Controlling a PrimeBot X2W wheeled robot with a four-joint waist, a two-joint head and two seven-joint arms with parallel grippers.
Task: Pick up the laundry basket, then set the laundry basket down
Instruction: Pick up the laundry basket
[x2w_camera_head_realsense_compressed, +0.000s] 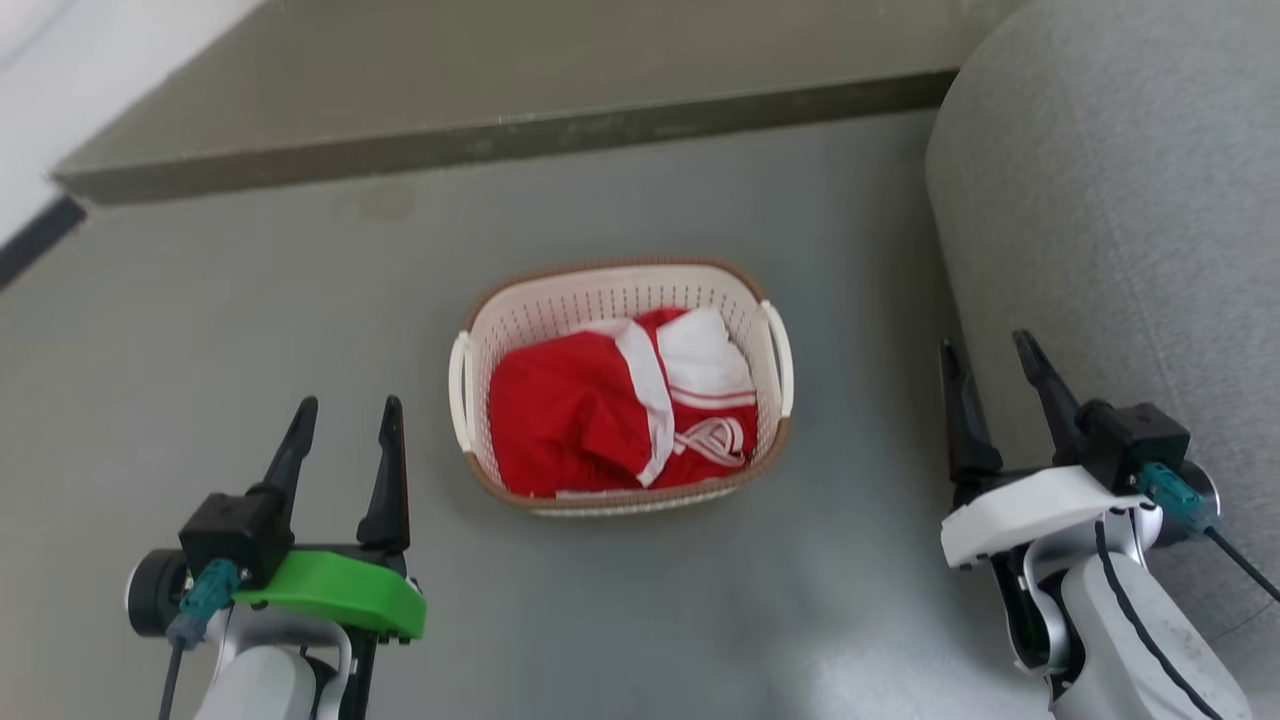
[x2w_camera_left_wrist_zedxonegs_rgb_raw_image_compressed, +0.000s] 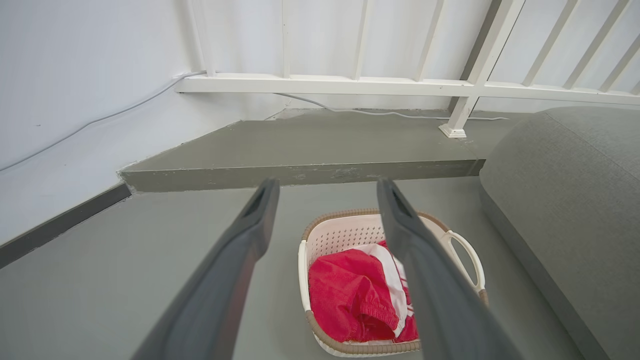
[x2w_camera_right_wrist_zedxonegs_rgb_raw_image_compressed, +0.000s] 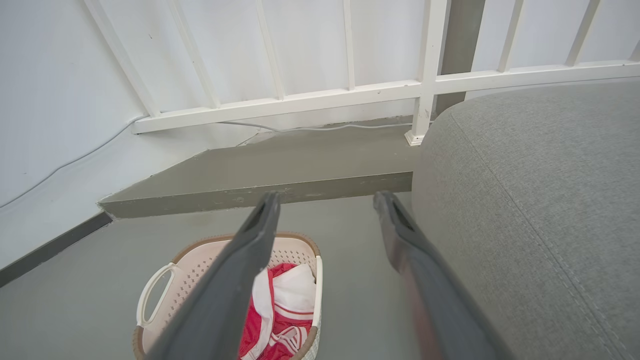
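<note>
While the laundry basket (x2w_camera_head_realsense_compressed: 600, 300) sits on the floor (x2w_camera_head_realsense_compressed: 250, 330) btwn the arms w/ red clothes (x2w_camera_head_realsense_compressed: 560, 420) inside, the left claw (x2w_camera_head_realsense_compressed: 350, 403) and right claw (x2w_camera_head_realsense_compressed: 984, 342), both spread & empty, should prob. drop evenly to its side handles (x2w_camera_head_realsense_compressed: 460, 388) so it lifts level.

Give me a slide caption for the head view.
Left gripper and right gripper, both open, flank the laundry basket of red-and-white clothes on the grey floor.
</note>
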